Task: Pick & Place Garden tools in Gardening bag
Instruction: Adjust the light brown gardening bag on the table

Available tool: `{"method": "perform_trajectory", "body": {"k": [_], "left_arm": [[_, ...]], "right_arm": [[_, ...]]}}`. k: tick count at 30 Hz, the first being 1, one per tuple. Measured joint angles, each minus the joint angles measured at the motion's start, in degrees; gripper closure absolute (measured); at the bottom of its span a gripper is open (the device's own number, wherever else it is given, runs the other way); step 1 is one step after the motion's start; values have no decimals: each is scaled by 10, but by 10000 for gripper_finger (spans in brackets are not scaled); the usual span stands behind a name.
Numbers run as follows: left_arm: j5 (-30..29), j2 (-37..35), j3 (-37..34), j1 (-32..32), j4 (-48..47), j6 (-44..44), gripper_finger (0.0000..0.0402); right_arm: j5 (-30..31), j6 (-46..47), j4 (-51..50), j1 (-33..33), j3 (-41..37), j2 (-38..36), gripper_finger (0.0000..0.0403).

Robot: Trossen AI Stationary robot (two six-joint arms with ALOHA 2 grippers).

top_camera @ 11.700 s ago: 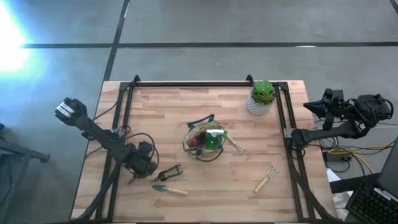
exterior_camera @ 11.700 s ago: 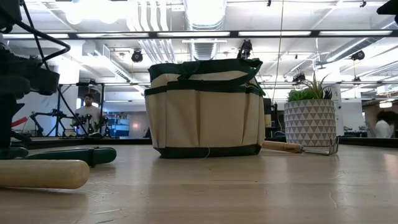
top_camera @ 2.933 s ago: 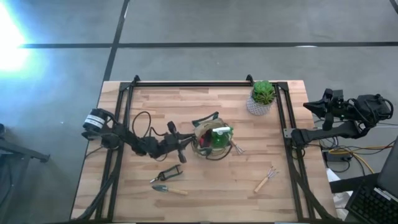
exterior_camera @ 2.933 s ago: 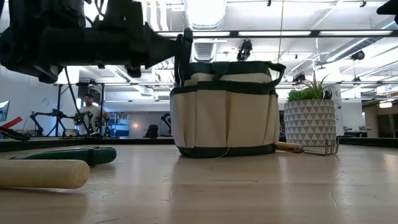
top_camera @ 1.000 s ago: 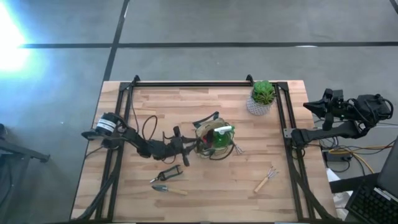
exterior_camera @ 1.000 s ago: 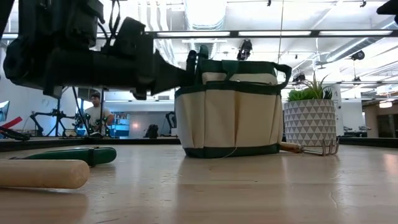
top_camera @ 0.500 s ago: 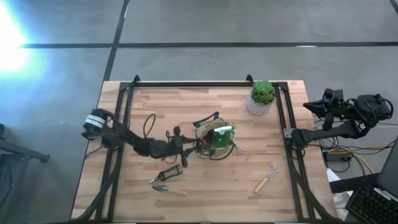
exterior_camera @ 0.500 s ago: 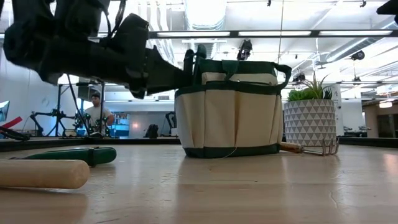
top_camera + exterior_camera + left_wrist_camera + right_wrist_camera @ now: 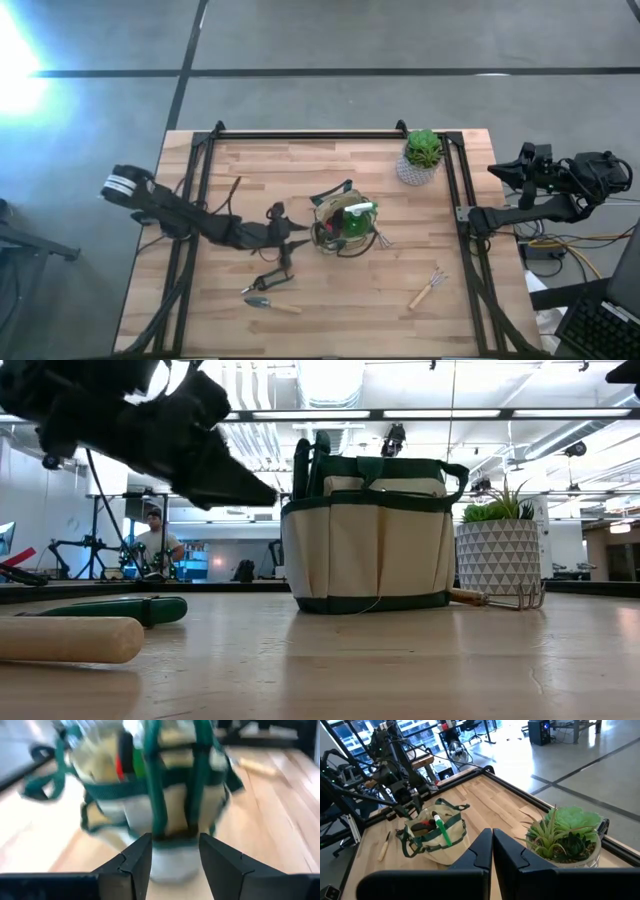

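Beige round fabric gardening bag with green trim sits just ahead of the left gripper. Its fingers are parted, holding nothing. The right gripper, pressed closed, waits off the table.

Left arm stretched low from the table's left edge toward the middle, elbow near the left rail, forearm angled rightward. Left gripper raised above the tabletop, pointing right, fingers parted with a clear gap between them and nothing held. Seen in the low view as a dark mass high at the left, tip slanting down to the right. Right arm folded off the table's right edge, parked beside the frame. Right gripper pointing left toward the table, fingers pressed together, nothing between them.
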Motion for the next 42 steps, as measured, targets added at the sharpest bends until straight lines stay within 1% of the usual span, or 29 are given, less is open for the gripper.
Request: {"method": "perform_trajectory", "body": {"k": [3, 7, 13, 19, 27, 35, 39, 42], "left_arm": [[29, -37, 0, 0, -82, -23, 236], [60, -90, 0, 0, -194, -83, 236], [112, -151, 0, 0, -302, -176, 236], [129, -182, 0, 0, -327, -214, 236], [143, -191, 0, -15, -362, -230, 238], [144, -191, 0, -44, -446, -297, 273], [142, -187, 0, -44, -447, -311, 290], [142, -171, 0, -44, -446, -325, 295]], "right_arm": [[0, 0, 0, 0, 0, 0, 394], [0, 0, 0, 0, 0, 0, 394], [0, 0, 0, 0, 0, 0, 394], [0, 0, 0, 0, 0, 0, 394], [0, 0, 0, 0, 0, 0, 394], [0, 0, 0, 0, 0, 0, 394], [0, 0, 0, 0, 0, 0, 394], [0, 0, 0, 0, 0, 0, 394]]}}
